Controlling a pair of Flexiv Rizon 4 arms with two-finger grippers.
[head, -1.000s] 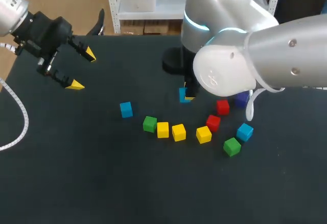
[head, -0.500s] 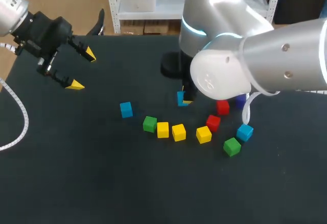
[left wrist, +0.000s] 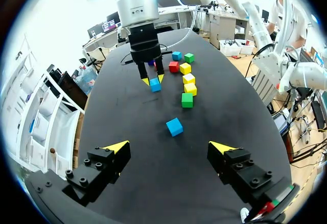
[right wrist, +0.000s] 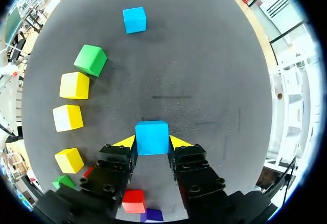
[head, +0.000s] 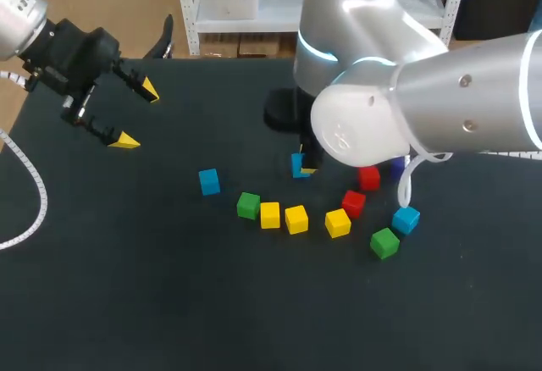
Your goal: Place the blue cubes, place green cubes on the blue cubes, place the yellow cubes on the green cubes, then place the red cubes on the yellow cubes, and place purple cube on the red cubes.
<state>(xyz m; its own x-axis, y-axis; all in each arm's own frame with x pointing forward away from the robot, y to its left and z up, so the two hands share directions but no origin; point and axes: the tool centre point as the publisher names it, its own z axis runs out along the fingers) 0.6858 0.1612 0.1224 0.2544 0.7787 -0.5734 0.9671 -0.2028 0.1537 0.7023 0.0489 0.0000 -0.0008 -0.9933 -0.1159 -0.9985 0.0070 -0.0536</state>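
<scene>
— Where is the blue cube (right wrist: 152, 137) sitting?
— The right gripper (right wrist: 152, 143) is pinching it, just on the far side of the yellow cubes (head: 295, 218); the left gripper (left wrist: 168, 147) is hanging spread wide, far left

Blue cube (right wrist: 152, 137), yellow-tipped right tool (right wrist: 152, 143), black table (right wrist: 204, 55)

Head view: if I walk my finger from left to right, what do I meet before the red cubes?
Left tool → lone blue cube → green cube → first yellow cube → second yellow cube → third yellow cube. The held blue cube in the right tool lines up with the second yellow, so I skip it.
</scene>
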